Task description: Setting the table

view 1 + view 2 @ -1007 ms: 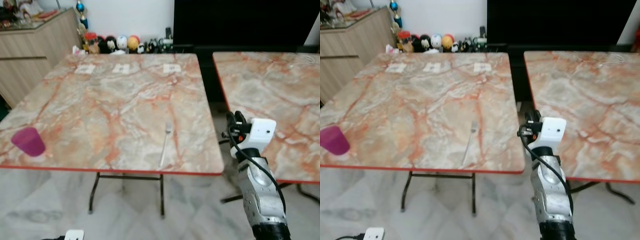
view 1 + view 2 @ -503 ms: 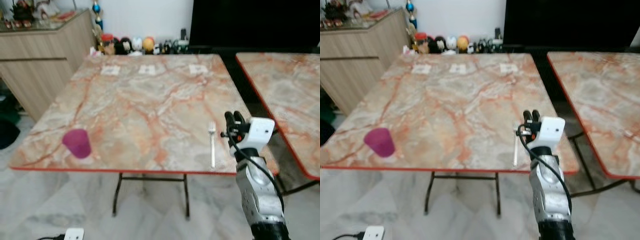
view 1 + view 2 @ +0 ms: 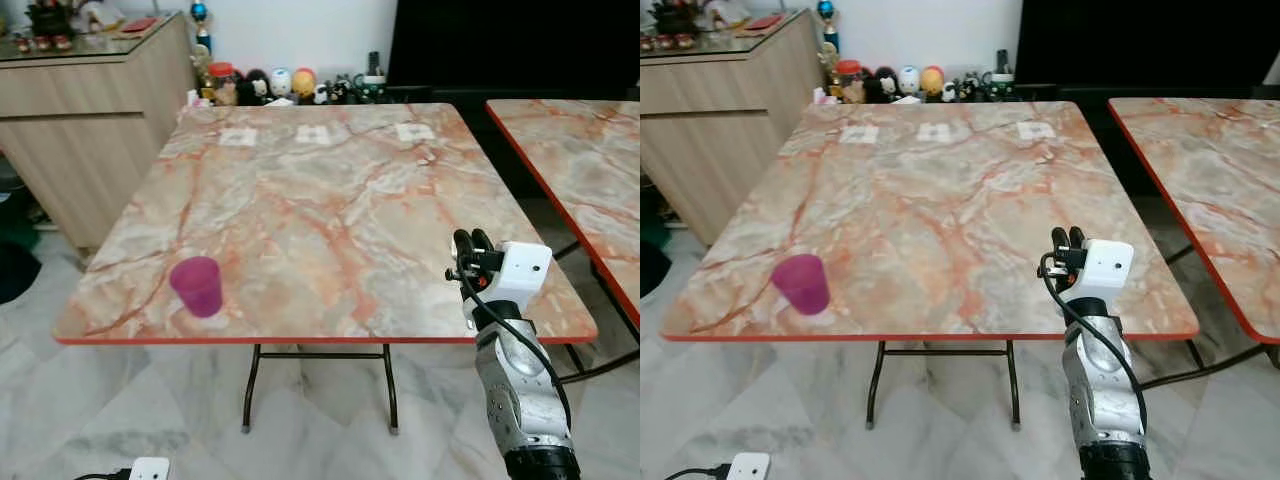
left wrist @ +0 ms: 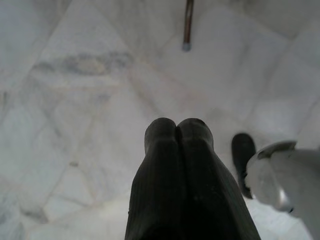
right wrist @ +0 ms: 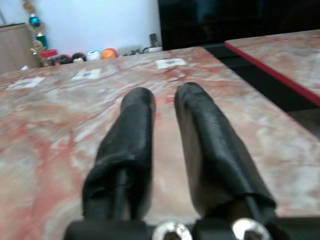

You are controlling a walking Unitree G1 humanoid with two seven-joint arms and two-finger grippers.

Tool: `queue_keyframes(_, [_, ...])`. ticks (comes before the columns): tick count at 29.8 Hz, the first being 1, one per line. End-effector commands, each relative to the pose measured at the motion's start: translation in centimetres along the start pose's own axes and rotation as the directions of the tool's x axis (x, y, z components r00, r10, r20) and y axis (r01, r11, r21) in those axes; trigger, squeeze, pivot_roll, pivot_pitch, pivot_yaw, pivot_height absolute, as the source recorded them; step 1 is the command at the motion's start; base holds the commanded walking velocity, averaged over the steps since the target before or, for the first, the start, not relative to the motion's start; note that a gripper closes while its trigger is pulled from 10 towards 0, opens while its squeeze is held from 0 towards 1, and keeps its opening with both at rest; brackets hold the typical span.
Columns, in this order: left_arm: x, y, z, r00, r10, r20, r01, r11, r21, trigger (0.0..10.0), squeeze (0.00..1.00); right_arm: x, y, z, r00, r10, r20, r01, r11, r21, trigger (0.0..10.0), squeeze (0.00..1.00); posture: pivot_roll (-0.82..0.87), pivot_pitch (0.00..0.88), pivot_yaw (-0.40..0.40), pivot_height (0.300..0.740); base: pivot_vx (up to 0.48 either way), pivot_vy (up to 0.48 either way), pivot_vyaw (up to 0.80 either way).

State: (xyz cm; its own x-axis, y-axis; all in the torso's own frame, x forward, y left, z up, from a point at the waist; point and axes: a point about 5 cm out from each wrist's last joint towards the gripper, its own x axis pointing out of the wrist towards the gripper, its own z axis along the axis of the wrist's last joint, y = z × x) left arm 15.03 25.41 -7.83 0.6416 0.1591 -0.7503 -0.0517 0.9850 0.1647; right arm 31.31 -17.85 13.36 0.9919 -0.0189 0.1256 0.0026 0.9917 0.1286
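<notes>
The fork visible before is hidden now; the right end effector (image 3: 472, 241), fingers slightly apart, hovers over the desk (image 3: 330, 210) edge, well apart from the purple cup (image 3: 197, 286). The left end effector (image 4: 176, 131) hangs closed.

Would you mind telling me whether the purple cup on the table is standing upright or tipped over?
Upright. The purple cup stands on its narrower base near the front left edge of the marble table, with its wider rim facing up. Whether it holds anything cannot be told.

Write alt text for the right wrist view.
The right gripper, its two black fingers slightly apart and empty, hovers low over the marble-patterned table. A second table stands beside it, with small figurines along the far wall.
</notes>
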Motion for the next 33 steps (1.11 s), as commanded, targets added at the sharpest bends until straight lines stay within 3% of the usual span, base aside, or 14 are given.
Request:
queue_keyframes(1, [0.0, -0.4, 0.1, 1.0, -0.01, 0.01, 0.01, 1.0, 0.005, 10.0, 0.0, 0.0, -0.4, 0.2, 1.0, -0.011, 0.007, 0.011, 1.0, 0.001, 10.0, 1.0, 0.0, 0.0, 0.029, 0.74, 0.0, 0.0, 0.0])
queue_keyframes(4, [0.0, -0.3, 0.0, 1.0, -0.008, 0.01, 0.008, 1.0, -0.001, 10.0, 0.0, 0.0, -0.5, 0.0, 1.0, -0.018, -0.003, 0.018, 1.0, -0.009, 10.0, 1.0, 0.0, 0.0, 0.028, 0.74, 0.0, 0.0, 0.0])
queue_keyframes(5, [0.0, -0.4, 0.1, 1.0, -0.009, 0.011, 0.009, 1.0, 0.0, 10.0, 0.0, 0.0, -0.5, 0.0, 1.0, -0.02, -0.006, 0.019, 1.0, -0.011, 10.0, 0.49, 0.0, 0.0, 0.028, 0.74, 0.0, 0.0, 0.0])
queue_keyframes(6, [0.0, -0.4, 0.1, 1.0, -0.009, 0.012, 0.009, 1.0, 0.001, 10.0, 0.0, 0.0, -0.6, -0.1, 1.0, -0.021, -0.011, 0.021, 1.0, -0.015, 10.0, 0.21, 0.0, 0.0, 0.028, 0.74, 0.0, 0.0, 0.0])
queue_keyframes(7, [0.0, -0.3, 0.0, 1.0, -0.01, 0.013, 0.01, 1.0, 0.001, 10.0, 0.0, 0.0, -0.6, -0.2, 0.999, -0.025, -0.02, 0.025, 1.0, -0.015, 10.0, 0.0, 0.0, 0.0, 0.028, 0.74, 0.0, 0.0, 0.0])
queue_keyframes(12, [0.0, -0.3, 0.2, 1.0, -0.009, 0.022, 0.009, 1.0, -0.004, 10.0, 0.0, 0.0, -0.7, -0.8, 0.998, -0.029, -0.06, 0.028, 0.999, -0.019, 10.0, 0.0, 0.0, 0.0, 0.028, 0.74, 0.0, 0.0, 0.0])
queue_keyframes(28, [0.1, -0.5, 0.7, 0.999, -0.015, 0.047, 0.015, 1.0, -0.004, 10.0, 0.0, -0.4, -1.1, -2.2, 0.988, -0.061, -0.14, 0.06, 0.998, -0.01, 10.0, 0.0, 0.0, 0.0, 0.027, 0.74, 0.331, 0.0, 0.0])
queue_keyframes(33, [0.1, -0.5, 0.7, 0.999, -0.01, 0.048, 0.011, 1.0, -0.003, 10.0, 0.0, -0.8, -1.4, -2.9, 0.978, -0.097, -0.184, 0.095, 0.995, -0.021, 10.0, 0.0, 0.0, 0.001, 0.025, 0.74, 0.048, 0.0, 0.0])
